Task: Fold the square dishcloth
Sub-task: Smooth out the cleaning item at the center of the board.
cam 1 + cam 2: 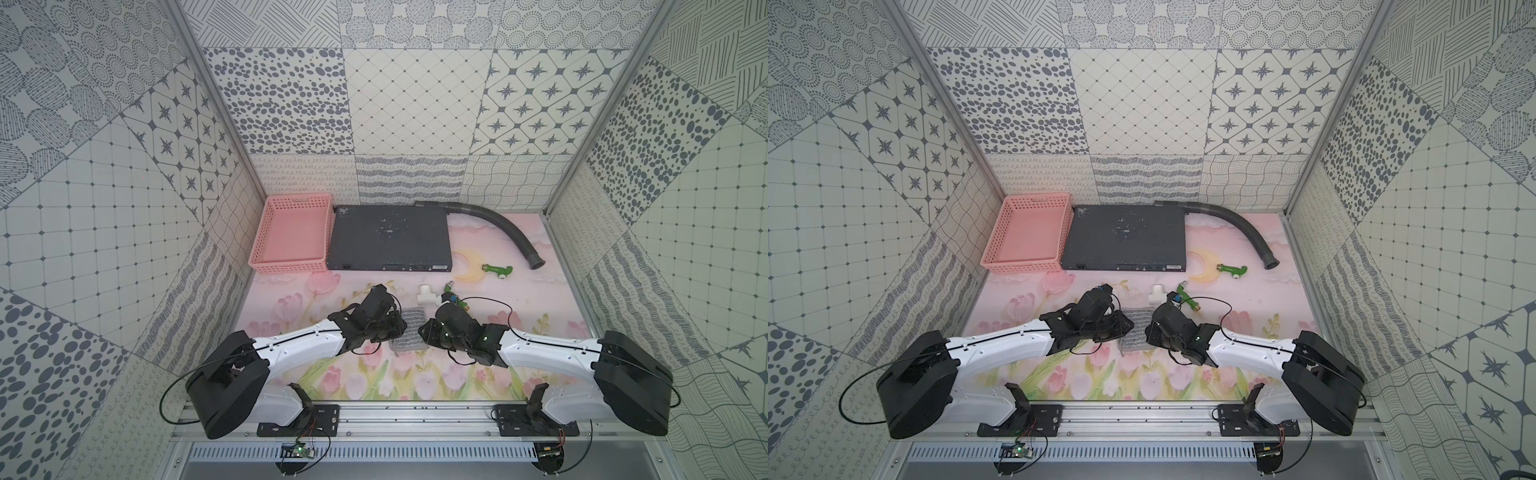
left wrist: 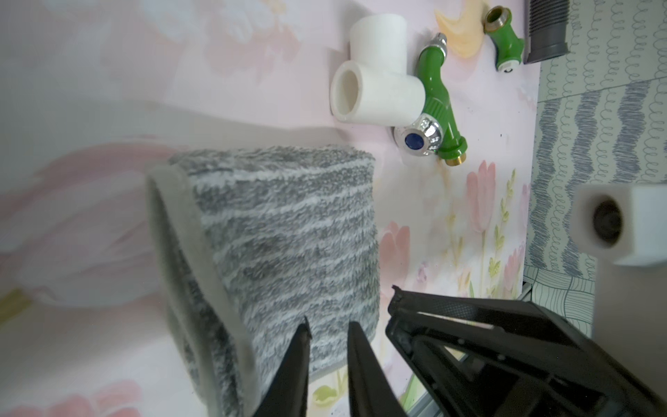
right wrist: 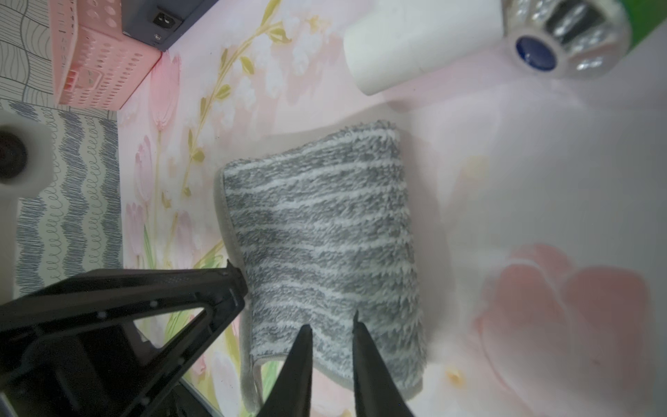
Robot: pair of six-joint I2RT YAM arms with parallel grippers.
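top views are both floored by the flowered mat point(image 1: 548, 291), and near its middle the square dishcloth point(image 1: 410, 320) is found, lying doubled into a compact pad between the two arms. the white tee fitting point(image 1: 424, 294) and a green tap point(image 2: 438, 97) are set just beyond it, apart from it. the left gripper point(image 2: 330, 332) is placed at one side of the pad and the right gripper point(image 3: 332, 328) at the opposite side. each pair of jaws is set nearly together, with fuzzy pile showing in the slim gap, but whether cloth is actually pinched cannot be told. in the left wrist view one hemmed edge is seen standing up off the mat in a loose loop. a further fold is judged to be the step in hand. for it to be done well, both layers should be caught at each side, not the upper one alone. the two held points should be raised level and together, so that the pad is not skewed. the hems should be laid flush, and the tee fitting should be kept clear of the carried cloth.
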